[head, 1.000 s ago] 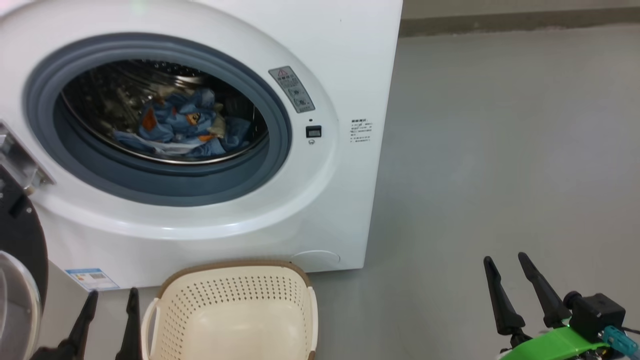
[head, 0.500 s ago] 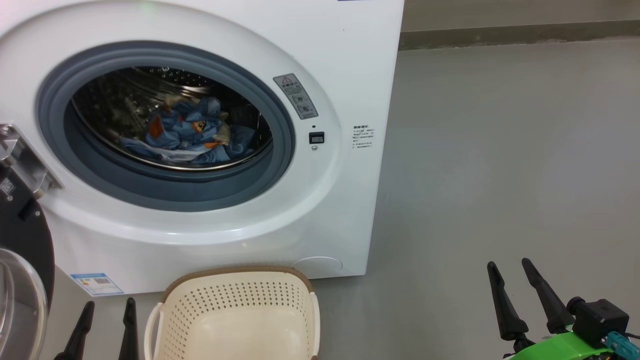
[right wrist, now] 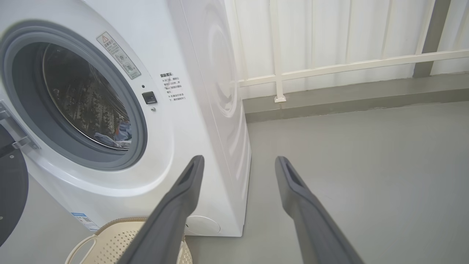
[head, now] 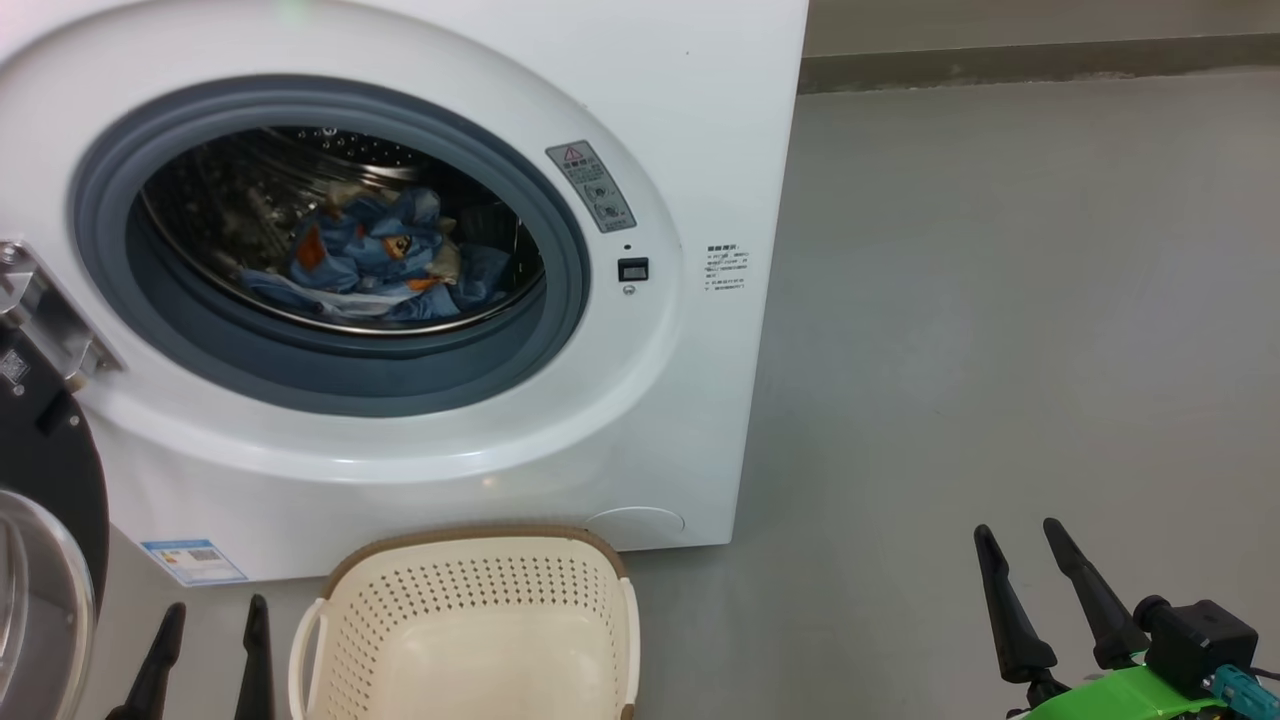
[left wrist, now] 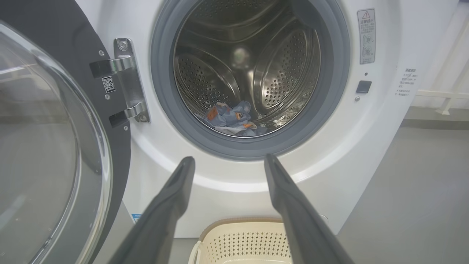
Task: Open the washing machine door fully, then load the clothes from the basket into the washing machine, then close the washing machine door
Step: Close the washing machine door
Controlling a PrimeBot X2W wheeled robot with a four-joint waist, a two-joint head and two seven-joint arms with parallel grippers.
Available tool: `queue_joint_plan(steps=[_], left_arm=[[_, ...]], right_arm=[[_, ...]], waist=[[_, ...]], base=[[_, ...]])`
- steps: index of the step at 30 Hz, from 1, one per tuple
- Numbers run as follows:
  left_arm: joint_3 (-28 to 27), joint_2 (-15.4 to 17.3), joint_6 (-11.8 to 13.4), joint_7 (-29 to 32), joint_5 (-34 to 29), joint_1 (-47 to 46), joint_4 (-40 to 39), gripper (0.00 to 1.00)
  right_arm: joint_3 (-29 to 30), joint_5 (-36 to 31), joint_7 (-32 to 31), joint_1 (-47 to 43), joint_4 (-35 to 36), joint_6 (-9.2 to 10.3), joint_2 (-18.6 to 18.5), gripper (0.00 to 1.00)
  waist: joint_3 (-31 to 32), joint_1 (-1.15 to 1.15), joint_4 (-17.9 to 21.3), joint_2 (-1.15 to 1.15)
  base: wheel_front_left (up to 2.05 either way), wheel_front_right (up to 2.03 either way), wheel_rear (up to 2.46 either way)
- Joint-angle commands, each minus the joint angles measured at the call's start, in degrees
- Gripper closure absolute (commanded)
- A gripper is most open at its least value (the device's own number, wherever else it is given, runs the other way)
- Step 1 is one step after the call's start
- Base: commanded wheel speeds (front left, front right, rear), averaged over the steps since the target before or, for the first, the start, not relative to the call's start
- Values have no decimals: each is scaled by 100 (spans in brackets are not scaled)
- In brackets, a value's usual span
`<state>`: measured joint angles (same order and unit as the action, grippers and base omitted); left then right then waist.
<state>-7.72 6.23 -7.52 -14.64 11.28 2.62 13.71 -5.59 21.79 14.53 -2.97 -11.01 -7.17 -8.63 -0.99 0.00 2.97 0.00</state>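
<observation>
— Where are the pincers?
— Nearest, low in the head view. The left pincer (head: 218, 603) points up just left of the basket (head: 470, 540), fingers apart, nothing between them. The right pincer (head: 1017, 527) stands well off to the right over bare floor (head: 1000, 300), also parted and holding nothing.
— And the basket?
— On the floor just in front of the washer (head: 700, 150), below its opening.
— The door?
— The door (head: 55, 470) is swung wide to the left on its metal hinge (head: 45, 320). Its black rim and glass bowl sit beside the left pincer, apart from it.
— Where are the clothes?
— The clothes (head: 375, 262) lie in a blue heap with orange patches at the bottom of the steel drum (left wrist: 282, 69), behind the grey-blue gasket (head: 330, 375).
— Anything else on the washer?
— A small blue label (head: 195, 562) near its lower left corner, and a warning sticker (head: 590, 185) right of the opening.
— Beyond it?
— In the right wrist view, a white railing (right wrist: 329, 70) runs along the far edge of the floor.
</observation>
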Motion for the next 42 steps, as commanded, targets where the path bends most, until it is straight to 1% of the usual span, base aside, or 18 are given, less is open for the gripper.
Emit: queue_joint_plan(steps=[1,14,26,32,33,42], left_arm=[[-218,67,3,-36,-73,-153,-116,0],[-181,74,3,-36,-67,-136,-206,0],[-148,87,3,-36,-79,-142,-188,0],[-237,24,3,-36,-151,-191,-141,0],[-237,24,3,-36,-151,-191,-141,0],[-571,-179,3,-36,-146,-115,-181,0]], right_arm=[[-102,34,47,50,148,-32,-81,0],[-99,33,47,70,160,-32,-88,0],[-85,24,47,81,159,-32,-96,0],[-158,18,47,119,159,-32,-128,0],[-158,18,47,119,159,-32,-128,0],[-417,31,47,263,114,-32,-231,0]], waist=[[-3,0,-5,0],[-67,0,-26,0],[-67,0,-100,0],[-99,0,-399,0],[-99,0,-399,0],[-101,0,-1175,0]], base=[[-86,86,0],[-130,130,0],[-20,20,0],[0,0,0],[0,0,0],[0,0,0]])
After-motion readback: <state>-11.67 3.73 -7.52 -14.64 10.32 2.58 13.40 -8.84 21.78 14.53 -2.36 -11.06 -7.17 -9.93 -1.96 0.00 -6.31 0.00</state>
